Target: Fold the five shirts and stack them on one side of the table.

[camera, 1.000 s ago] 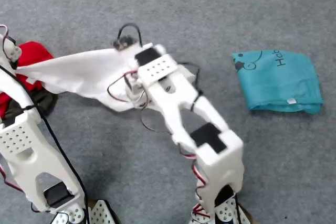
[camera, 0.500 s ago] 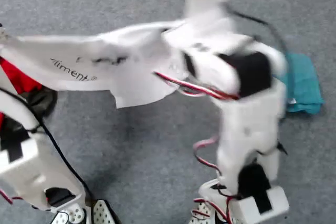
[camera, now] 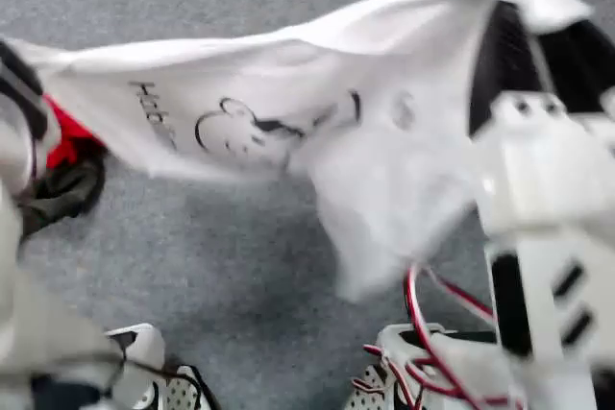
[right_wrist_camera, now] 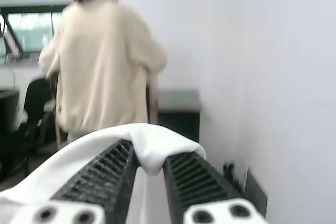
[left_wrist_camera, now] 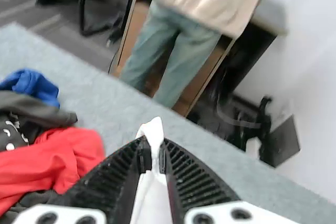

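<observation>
Four shirts are in sight. One white shirt [camera: 288,112] is pinched by two grippers, the left gripper [left_wrist_camera: 152,150] and the right gripper [right_wrist_camera: 151,161]. Three lie heaped near the left one: one red shirt [left_wrist_camera: 47,161], one dark shirt [left_wrist_camera: 31,111], one blue shirt [left_wrist_camera: 29,85].

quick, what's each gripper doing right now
Left gripper: shut on the white shirt.
Right gripper: shut on the same white shirt.

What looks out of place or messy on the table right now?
Nothing looks damaged. The white shirt hangs in the air, pinched by the left hand and right hand, one flap sagging lower. A red shirt, a dark garment and a blue garment lie crumpled in a heap.
</observation>
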